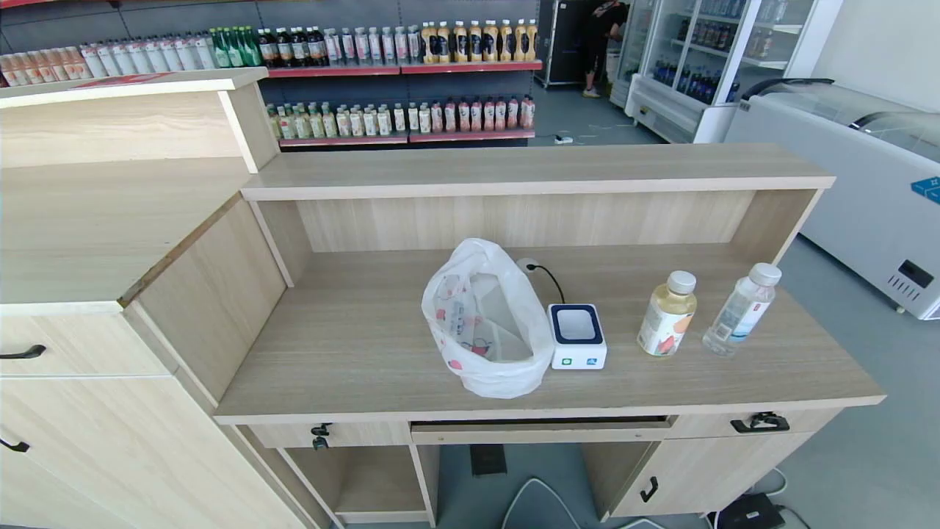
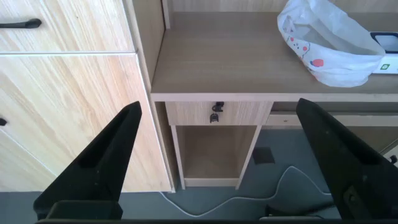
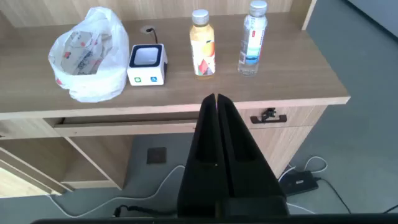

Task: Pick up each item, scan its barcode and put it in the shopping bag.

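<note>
While the left gripper [image 2: 219, 106] is spread wide and the right gripper [image 3: 216, 99] is pressed together and empty, the yellow bottle [image 1: 667, 316] and the clear bottle [image 1: 738, 312] stand upright near the right edge of the surface [image 1: 352, 345], so reaching for one may topple its neighbour.

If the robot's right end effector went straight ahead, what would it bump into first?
Probably the wooden counter: the shut right end effector points at its front edge, in line with the orange juice bottle. Depth is unclear, so it might pass over the edge and reach that bottle instead.
</note>
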{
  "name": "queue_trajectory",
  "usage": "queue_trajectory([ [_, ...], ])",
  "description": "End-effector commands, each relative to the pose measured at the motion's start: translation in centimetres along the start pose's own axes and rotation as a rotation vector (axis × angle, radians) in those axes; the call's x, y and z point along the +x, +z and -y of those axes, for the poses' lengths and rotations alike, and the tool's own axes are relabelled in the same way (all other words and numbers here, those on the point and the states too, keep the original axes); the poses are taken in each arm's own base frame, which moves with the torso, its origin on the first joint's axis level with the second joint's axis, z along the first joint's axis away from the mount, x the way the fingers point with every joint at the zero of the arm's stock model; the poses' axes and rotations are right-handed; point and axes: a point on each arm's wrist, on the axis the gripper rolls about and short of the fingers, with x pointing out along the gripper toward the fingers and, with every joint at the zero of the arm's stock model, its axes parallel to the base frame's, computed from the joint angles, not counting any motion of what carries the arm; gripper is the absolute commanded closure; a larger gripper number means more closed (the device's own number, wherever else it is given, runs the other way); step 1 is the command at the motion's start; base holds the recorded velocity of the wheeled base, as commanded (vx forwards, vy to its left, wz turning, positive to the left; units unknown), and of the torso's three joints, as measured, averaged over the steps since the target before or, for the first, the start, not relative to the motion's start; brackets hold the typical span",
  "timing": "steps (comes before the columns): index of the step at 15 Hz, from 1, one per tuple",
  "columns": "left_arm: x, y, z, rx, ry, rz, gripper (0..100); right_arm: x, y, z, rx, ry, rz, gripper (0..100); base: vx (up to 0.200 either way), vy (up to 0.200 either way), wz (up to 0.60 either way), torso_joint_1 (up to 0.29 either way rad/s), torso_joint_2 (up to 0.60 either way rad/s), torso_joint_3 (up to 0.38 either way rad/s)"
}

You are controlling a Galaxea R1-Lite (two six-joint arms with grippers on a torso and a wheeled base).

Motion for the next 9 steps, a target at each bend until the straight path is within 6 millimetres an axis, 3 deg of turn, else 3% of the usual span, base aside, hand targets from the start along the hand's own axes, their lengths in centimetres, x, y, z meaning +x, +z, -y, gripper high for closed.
queue_trajectory([
  [1, 0.0, 0.0, 0.0, 0.0, 0.0, -0.001, 0, 7.4, 6.4, 0.1, -0.023, 0.001, -0.107, 100, 0.0, 0.0, 0.0, 0.0, 0.0, 0.0],
  [2, 0.0, 0.0, 0.0, 0.0, 0.0, -0.001, 0, 8.1, 6.4, 0.1, -0.025, 0.001, -0.116, 100, 0.0, 0.0, 0.0, 0.0, 0.0, 0.0],
  [3, 0.0, 0.0, 0.0, 0.0, 0.0, -0.001, 0, 10.7, 6.3, 0.2, -0.023, 0.002, -0.128, 0, 0.0, 0.0, 0.0, 0.0, 0.0, 0.0],
  [4, 0.0, 0.0, 0.0, 0.0, 0.0, -0.001, 0, 11.5, 6.2, 0.2, -0.023, 0.002, -0.131, 0, 0.0, 0.0, 0.0, 0.0, 0.0, 0.0],
  [5, 0.0, 0.0, 0.0, 0.0, 0.0, -0.001, 0, 14.4, 5.6, 0.8, -0.016, -0.043, -0.165, 0, 0.0, 0.0, 0.0, 0.0, 0.0, 0.0],
  [9, 0.0, 0.0, 0.0, 0.0, 0.0, -0.001, 0, 21.5, 2.5, 2.6, -0.036, -0.103, -0.254, 0, 0.0, 0.0, 0.0, 0.0, 0.0, 0.0],
])
